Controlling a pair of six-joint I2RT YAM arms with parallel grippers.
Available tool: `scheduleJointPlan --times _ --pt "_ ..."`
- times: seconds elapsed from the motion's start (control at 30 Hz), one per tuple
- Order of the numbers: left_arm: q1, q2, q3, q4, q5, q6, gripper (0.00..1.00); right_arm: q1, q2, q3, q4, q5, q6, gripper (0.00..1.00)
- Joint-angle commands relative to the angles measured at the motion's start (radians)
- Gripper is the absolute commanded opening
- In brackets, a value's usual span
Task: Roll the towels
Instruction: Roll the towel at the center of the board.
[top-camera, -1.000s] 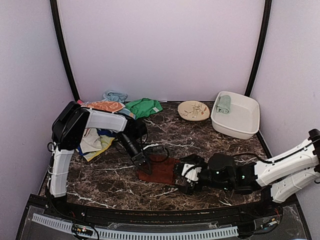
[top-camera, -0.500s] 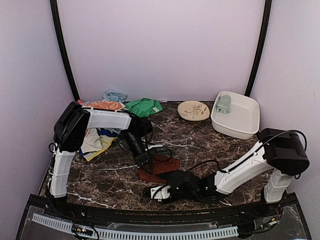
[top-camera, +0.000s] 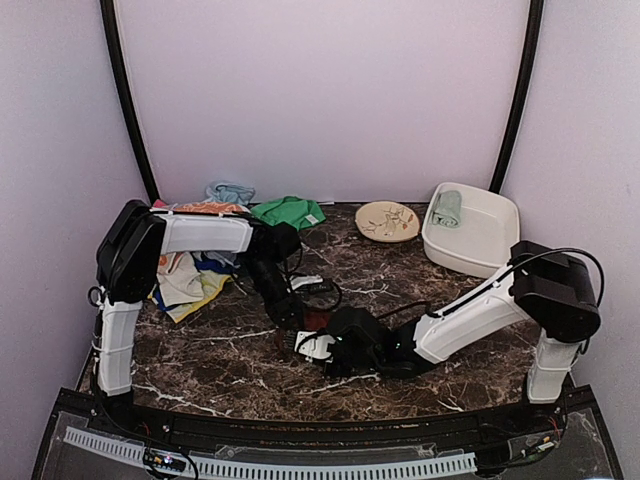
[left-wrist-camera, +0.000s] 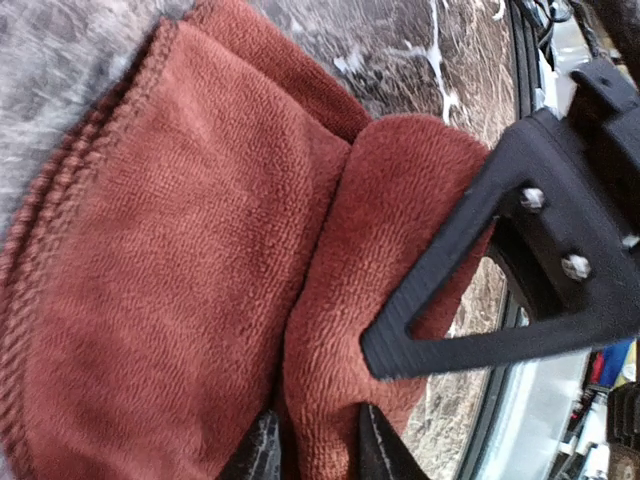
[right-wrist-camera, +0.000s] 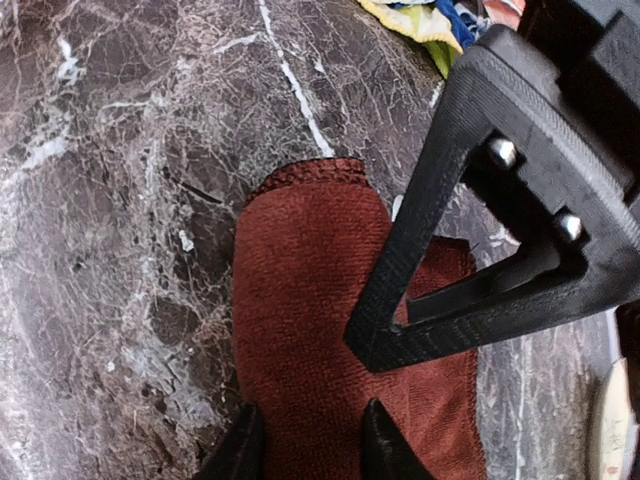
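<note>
The dark marble tabletop (top-camera: 200, 370) carries all work items. A white tub (top-camera: 470, 268) at the right rear holds a mint towel (top-camera: 447, 208), apparently rolled. Loose towels (top-camera: 195, 280) are heaped at the left rear. The maroon towel (right-wrist-camera: 290, 300) lies at centre front, one end folded back over itself.

The left hand (left-wrist-camera: 318, 450) is opening around that folded end. The right hand (right-wrist-camera: 305, 445) sits low over the folded part, with fabric between its tips; whether it grips cannot be determined.

Caution: both hands work close together on one small cloth, so contact is likely if either advances. As the left hand releases, or if the free layers drag on the stone, the roll may loosen or skew.
</note>
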Motion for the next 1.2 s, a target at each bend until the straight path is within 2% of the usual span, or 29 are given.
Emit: scheduleJointPlan --times 0.0,0.2,0.27,0.3,0.33,0.37,0.4,0.53,0.63,0.73,0.83,0.97,1.17 --pt "0.045 -0.169 -0.089 0.134 -0.077 -0.04 0.29 -0.048 0.001 -0.004 -0.155 -0.119 0.139 0.25" --pt "0.097 -0.443 -0.271 0.379 -0.229 -0.084 0.31 -0.085 0.007 0.01 -0.208 -0.221 0.197 0.17" --pt "0.113 -0.549 -0.335 0.499 -0.399 -0.144 0.32 -0.108 0.012 0.031 -0.241 -0.285 0.223 0.15" --pt "0.125 -0.604 -0.388 0.58 -0.507 -0.189 0.49 -0.12 0.012 0.034 -0.251 -0.309 0.239 0.13" --pt "0.127 -0.665 -0.424 0.648 -0.596 -0.219 0.75 -0.133 0.01 0.033 -0.251 -0.338 0.259 0.13" --pt "0.134 -0.718 -0.458 0.685 -0.631 -0.215 0.93 -0.151 0.008 0.031 -0.248 -0.372 0.279 0.12" --pt "0.144 -0.741 -0.456 0.67 -0.595 -0.188 0.96 -0.159 0.006 0.03 -0.243 -0.401 0.3 0.11" --pt "0.139 -0.708 -0.458 0.502 -0.323 -0.041 0.94 -0.243 0.009 0.041 -0.236 -0.606 0.43 0.08" --pt "0.111 -0.663 -0.481 0.384 -0.174 0.057 0.93 -0.313 0.037 0.059 -0.229 -0.806 0.543 0.08" --pt "0.051 -0.643 -0.516 0.346 -0.139 0.121 0.93 -0.36 0.069 0.08 -0.225 -0.954 0.642 0.07" --pt "-0.006 -0.657 -0.561 0.406 -0.131 0.163 0.93 -0.393 0.103 0.096 -0.222 -1.051 0.718 0.06" --pt "-0.066 -0.635 -0.554 0.479 -0.174 0.2 0.94 -0.423 0.136 0.098 -0.209 -1.1 0.79 0.06" --pt "-0.105 -0.496 -0.472 0.525 -0.237 0.24 0.9 -0.448 0.167 0.115 -0.213 -1.122 0.816 0.06"
